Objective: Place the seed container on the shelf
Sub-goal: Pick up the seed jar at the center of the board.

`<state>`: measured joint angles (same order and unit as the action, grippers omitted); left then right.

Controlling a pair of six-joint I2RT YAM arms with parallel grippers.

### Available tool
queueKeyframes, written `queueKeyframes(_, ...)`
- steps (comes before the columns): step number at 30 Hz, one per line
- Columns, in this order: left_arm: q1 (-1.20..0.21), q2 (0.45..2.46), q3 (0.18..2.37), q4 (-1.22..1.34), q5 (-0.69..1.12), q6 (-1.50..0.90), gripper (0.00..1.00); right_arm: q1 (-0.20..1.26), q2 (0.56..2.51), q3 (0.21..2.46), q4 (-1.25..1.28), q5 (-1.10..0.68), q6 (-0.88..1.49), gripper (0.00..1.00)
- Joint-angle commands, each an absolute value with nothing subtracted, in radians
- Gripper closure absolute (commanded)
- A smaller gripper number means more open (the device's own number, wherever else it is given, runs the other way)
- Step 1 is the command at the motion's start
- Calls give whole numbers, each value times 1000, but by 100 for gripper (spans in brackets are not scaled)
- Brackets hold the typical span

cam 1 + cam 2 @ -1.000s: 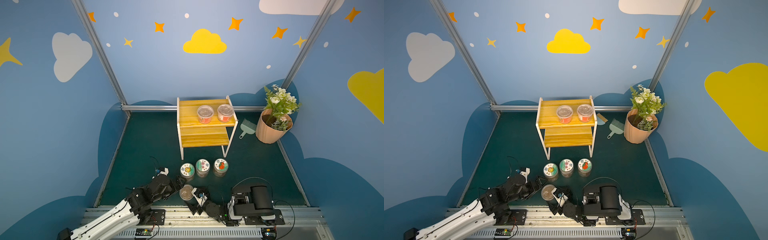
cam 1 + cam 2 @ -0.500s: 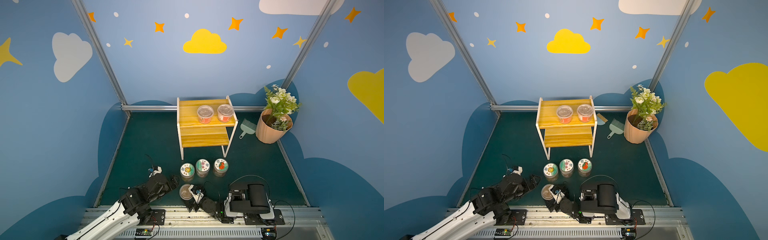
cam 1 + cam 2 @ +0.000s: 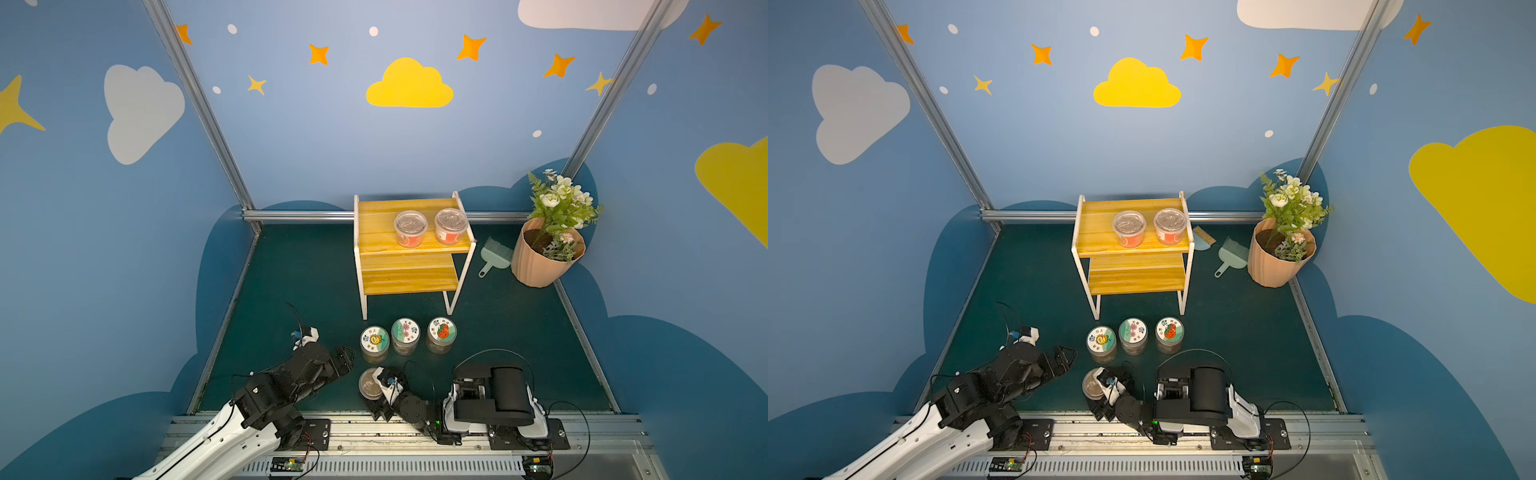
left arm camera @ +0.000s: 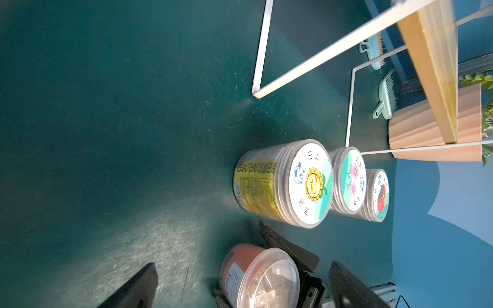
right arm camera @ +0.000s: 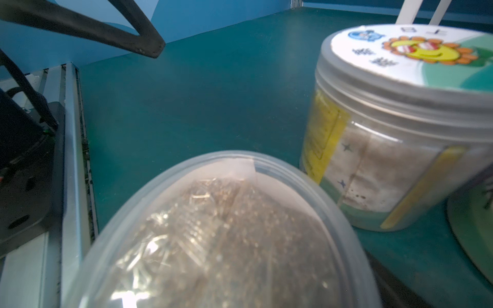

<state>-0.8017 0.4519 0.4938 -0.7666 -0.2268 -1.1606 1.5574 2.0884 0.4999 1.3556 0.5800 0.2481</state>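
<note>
Top views both place the left gripper, jaws apart and empty, just left of the seed container. It stands on the green floor at the near edge, in front of three labelled jars. The right gripper straddles it; whether it presses, I cannot tell. Only the left wrist view shows the container's orange label and a black finger alongside; the right wrist view shows just seeds under the clear lid. Further back stands the shelf, two tubs on top.
</note>
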Motion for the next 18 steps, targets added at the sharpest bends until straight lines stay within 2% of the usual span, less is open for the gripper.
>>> queueKeyframes(1, -796, 461, 549, -812, -258, -1103, 0, 1561, 2094, 506, 1314, 594, 246, 14)
queueKeyframes(9, -796, 523, 666, -855, -291, -1031, 0, 1597, 2047, 498, 1297, 669, 203, 25)
queueKeyframes(18, -793, 527, 748, -887, -329, -988, 0, 1636, 1964, 475, 1258, 727, 187, 31)
